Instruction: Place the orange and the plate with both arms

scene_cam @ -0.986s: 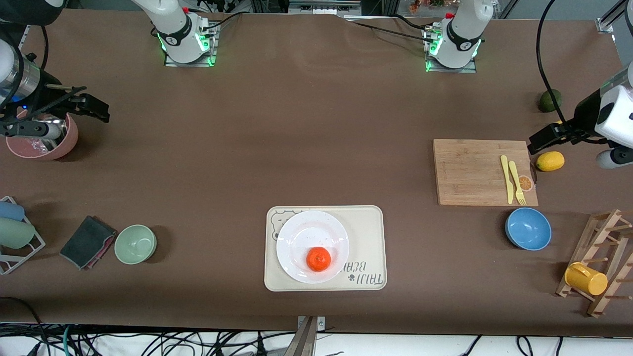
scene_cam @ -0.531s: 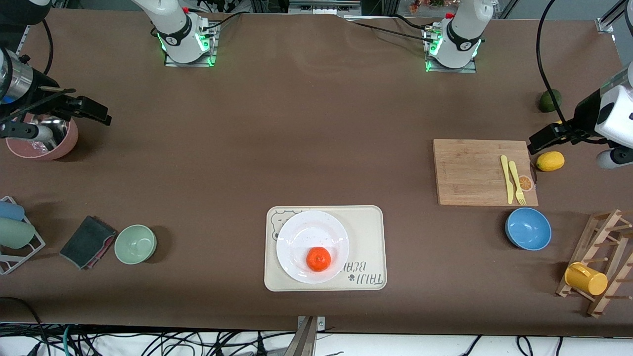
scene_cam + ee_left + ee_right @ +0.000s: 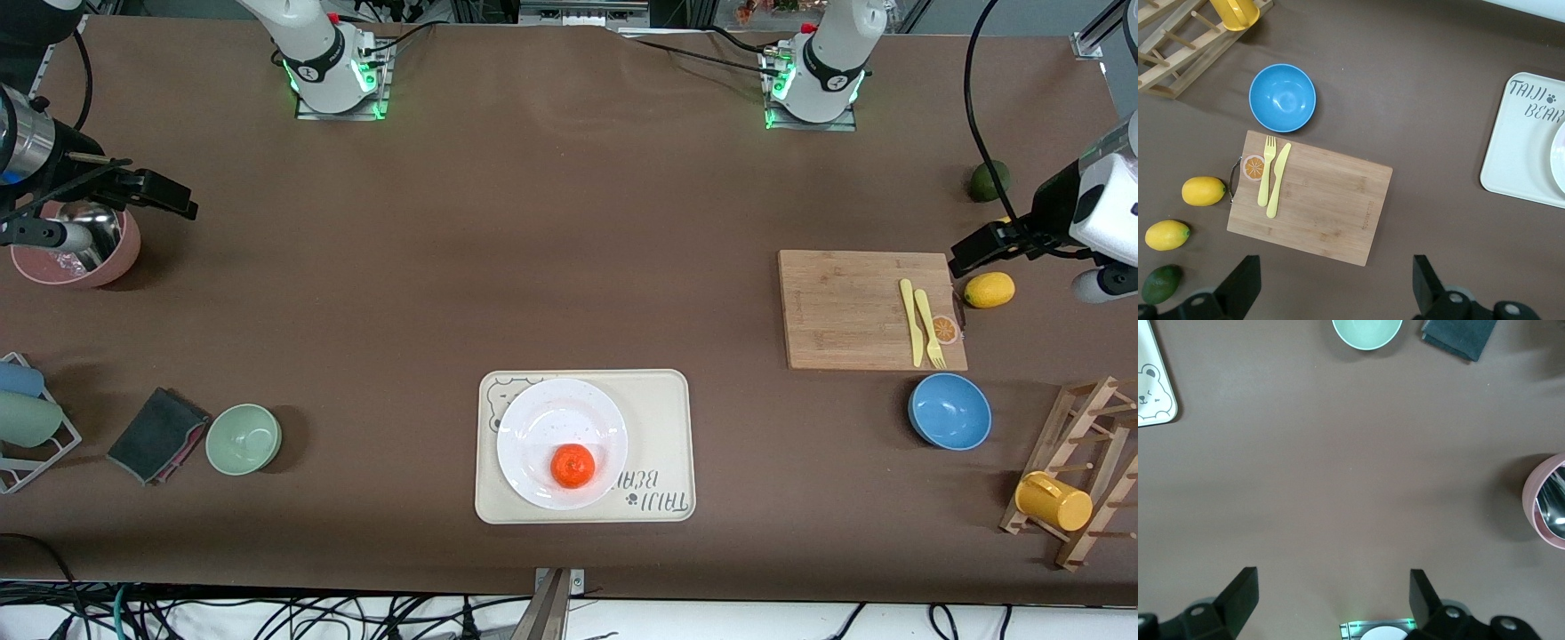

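The orange (image 3: 572, 466) lies on the white plate (image 3: 551, 416), on the part of it nearest the front camera. The plate sits on the cream bear tray (image 3: 662, 418) near the table's front edge. My left gripper (image 3: 975, 248) hangs open and empty over the table by the cutting board, at the left arm's end; in the left wrist view (image 3: 1335, 287) its fingers stand wide apart, and of the plate only the edge (image 3: 1560, 160) shows. My right gripper (image 3: 166, 196) hangs open and empty beside the pink bowl, at the right arm's end; its own view (image 3: 1331, 600) shows bare table.
A cutting board (image 3: 853, 307) holds a yellow fork and knife. A lemon (image 3: 989, 290), a green fruit (image 3: 988, 180), a blue bowl (image 3: 949, 411) and a rack with a yellow cup (image 3: 1053, 500) are nearby. A pink bowl (image 3: 76, 253), green bowl (image 3: 244, 438) and dark cloth (image 3: 158, 435) lie at the right arm's end.
The right arm has shifted slightly by the pink bowl. The left arm, the orange and the plate have not moved.
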{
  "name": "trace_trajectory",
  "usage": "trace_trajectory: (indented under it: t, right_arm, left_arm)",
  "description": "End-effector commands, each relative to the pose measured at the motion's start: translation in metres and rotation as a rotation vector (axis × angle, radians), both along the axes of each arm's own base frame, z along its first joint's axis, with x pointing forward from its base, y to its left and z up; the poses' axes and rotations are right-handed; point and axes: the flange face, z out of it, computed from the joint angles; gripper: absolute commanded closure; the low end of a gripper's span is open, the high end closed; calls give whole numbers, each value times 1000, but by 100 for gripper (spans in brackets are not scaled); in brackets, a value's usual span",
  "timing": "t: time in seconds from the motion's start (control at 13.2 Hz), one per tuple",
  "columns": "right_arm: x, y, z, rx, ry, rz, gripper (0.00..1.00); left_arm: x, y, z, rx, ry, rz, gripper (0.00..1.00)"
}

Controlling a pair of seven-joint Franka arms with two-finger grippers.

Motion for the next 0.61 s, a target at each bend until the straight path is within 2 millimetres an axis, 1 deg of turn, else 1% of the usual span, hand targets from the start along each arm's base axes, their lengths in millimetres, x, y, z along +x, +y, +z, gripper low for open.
trace_trajectory:
  t: [0.0,0.53]
  right_arm:
    - [-5,1,8,6,1,-11,0]
    - [-4,3,9,4,-2,-8,0]
  left_arm:
    - [1,0,5,-2,5,-7,0]
    - [1,1,4,-2,6,-6,0]
